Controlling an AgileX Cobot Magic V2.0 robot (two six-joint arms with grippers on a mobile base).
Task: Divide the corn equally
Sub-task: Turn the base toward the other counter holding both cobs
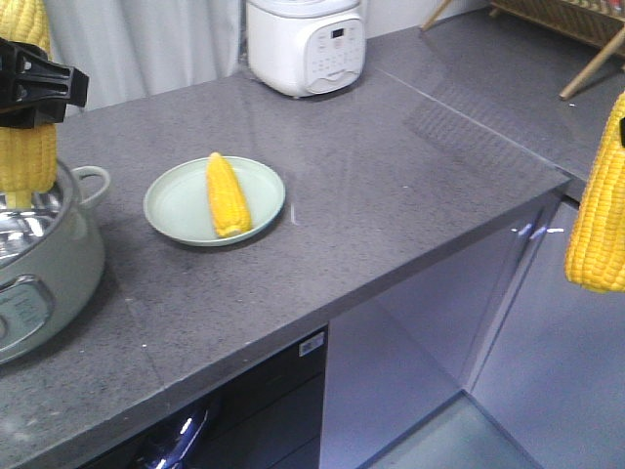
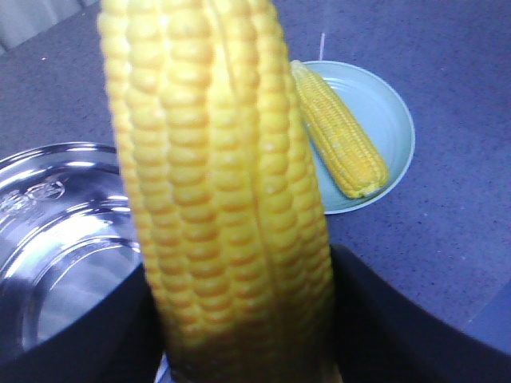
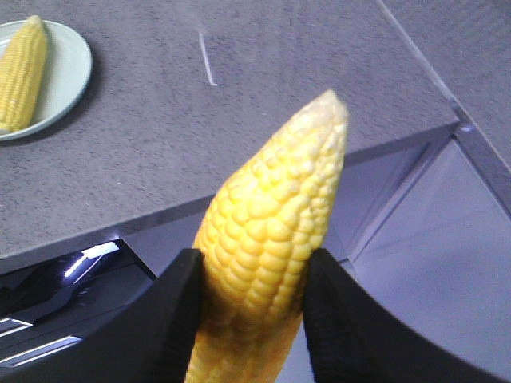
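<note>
My left gripper is shut on a yellow corn cob that hangs upright over the open steel pot at the far left. In the left wrist view this cob fills the middle, clamped between the black fingers. A second corn cob lies on the pale green plate on the counter. My right gripper is shut on a third cob, held off the counter's right edge above the floor; the same cob hangs at the front view's right border.
A white rice cooker stands at the back of the grey counter. The counter drops off at its front and right edges to cabinet fronts. Wooden legs show at the far back right.
</note>
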